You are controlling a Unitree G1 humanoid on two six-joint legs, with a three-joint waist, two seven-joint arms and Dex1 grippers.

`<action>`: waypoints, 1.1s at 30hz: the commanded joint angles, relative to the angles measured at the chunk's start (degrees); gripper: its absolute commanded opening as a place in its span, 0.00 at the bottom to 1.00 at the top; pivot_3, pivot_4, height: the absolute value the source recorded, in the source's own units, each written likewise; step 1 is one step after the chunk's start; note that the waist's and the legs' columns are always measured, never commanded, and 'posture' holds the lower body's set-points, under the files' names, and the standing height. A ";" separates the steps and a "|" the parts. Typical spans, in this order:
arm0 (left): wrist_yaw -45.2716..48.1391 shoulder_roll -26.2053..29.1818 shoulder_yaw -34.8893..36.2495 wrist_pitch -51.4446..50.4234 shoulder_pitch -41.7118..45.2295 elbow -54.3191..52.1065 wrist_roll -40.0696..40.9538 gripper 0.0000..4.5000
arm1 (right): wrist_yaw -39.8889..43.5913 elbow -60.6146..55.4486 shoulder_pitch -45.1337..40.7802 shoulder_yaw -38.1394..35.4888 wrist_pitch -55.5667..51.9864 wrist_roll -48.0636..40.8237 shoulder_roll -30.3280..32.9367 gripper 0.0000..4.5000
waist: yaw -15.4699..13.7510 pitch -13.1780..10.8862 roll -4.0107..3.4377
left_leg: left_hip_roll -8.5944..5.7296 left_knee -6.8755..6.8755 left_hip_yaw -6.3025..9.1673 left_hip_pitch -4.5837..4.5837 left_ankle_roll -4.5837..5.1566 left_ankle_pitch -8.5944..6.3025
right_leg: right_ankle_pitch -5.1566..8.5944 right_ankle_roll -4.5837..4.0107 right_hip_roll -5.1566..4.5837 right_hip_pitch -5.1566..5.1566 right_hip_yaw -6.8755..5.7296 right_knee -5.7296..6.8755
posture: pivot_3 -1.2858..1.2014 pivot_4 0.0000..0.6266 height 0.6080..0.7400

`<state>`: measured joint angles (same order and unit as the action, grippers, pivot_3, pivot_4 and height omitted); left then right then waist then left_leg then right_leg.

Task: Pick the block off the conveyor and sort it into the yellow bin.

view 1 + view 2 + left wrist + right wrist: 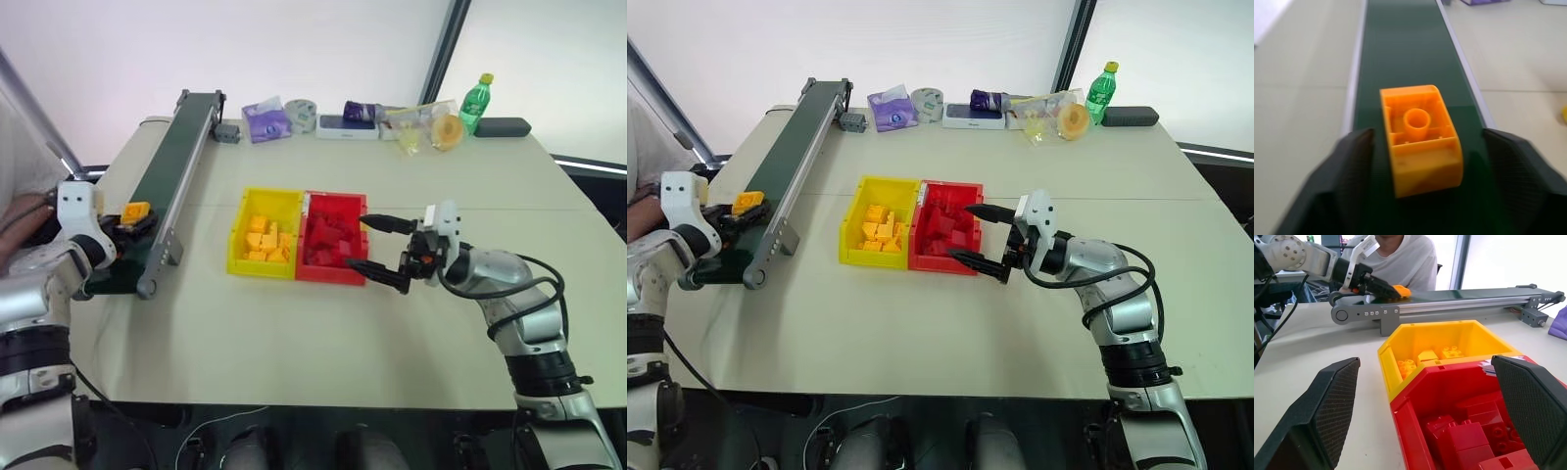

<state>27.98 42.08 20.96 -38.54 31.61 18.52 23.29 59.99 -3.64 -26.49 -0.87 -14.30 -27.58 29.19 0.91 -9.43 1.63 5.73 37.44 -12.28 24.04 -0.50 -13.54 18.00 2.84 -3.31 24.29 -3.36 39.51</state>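
Observation:
The yellow-orange block (pixel 1420 139) lies hollow side up on the near end of the conveyor's (pixel 181 147) dark green belt. My left gripper (pixel 127 220) is at that end with its fingers (pixel 1352 161) on either side of the block; a gap shows on each side, so it is open. The yellow bin (pixel 238 233) stands at the table's middle with several yellow blocks inside. My right gripper (pixel 358 244) points left beside the red bin (pixel 333 276), open and empty.
The red bin, full of red blocks, touches the yellow bin's right side. Along the far table edge lie a purple packet (pixel 265 121), a tape roll (pixel 301 114), a green bottle (pixel 476 102) and a black case (pixel 503 126). A person in a white shirt (pixel 1410 264) sits to the left of the conveyor.

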 commanded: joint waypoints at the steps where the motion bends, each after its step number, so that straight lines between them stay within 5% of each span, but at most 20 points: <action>1: -2.01 0.83 1.55 -1.52 0.47 -2.31 0.01 0.35 | -0.50 -0.40 -1.02 -1.28 1.38 0.08 0.39 1.00 | -0.07 0.00 0.00 | 0.00 0.00 0.00 0.00 0.00 0.00 | 0.00 0.00 -0.01 0.00 0.00 0.00 | 0.52 0.24 1.00; 2: -2.59 0.80 2.40 -2.38 0.54 -2.41 0.45 0.29 | -0.67 -0.24 -1.09 -1.30 1.65 0.23 0.27 1.00 | -0.07 0.00 0.00 | 0.00 0.01 0.01 0.00 0.00 0.00 | 0.00 0.00 -0.01 -0.01 0.00 0.00 | 0.52 0.24 1.00; 8: -2.47 1.82 3.43 0.04 -0.63 -6.50 0.38 0.29 | -1.05 0.48 -1.31 -1.16 2.29 0.36 0.10 1.00 | 0.03 0.00 0.00 | 0.01 0.02 0.01 0.00 0.00 0.00 | 0.00 0.00 -0.01 -0.01 0.00 0.01 | 0.52 0.24 1.00; 15: 6.84 -0.29 3.81 -1.14 -3.18 -20.45 9.83 0.29 | -0.95 0.65 -1.50 -1.14 2.13 -0.17 0.18 1.00 | -0.14 0.00 0.00 | 0.00 0.03 0.02 0.01 0.00 0.00 | 0.00 0.00 -0.03 -0.03 0.03 0.01 | 0.52 0.24 1.00; 33: 3.14 -13.38 -18.10 3.02 7.44 -15.61 -1.58 0.29 | -3.76 -0.81 0.52 -2.21 3.09 0.18 0.96 1.00 | -0.09 0.00 0.00 | 0.00 0.10 0.06 0.01 0.01 0.00 | 0.00 0.01 0.06 -0.07 0.05 0.01 | 0.52 0.24 1.00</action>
<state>31.15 28.55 3.52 -37.44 37.50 2.98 23.54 56.63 -2.03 -25.75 -1.47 -11.96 -27.10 29.78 0.82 -9.43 1.63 5.73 37.54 -12.22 24.06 -0.49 -13.54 18.00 2.85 -3.24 24.23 -3.32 39.52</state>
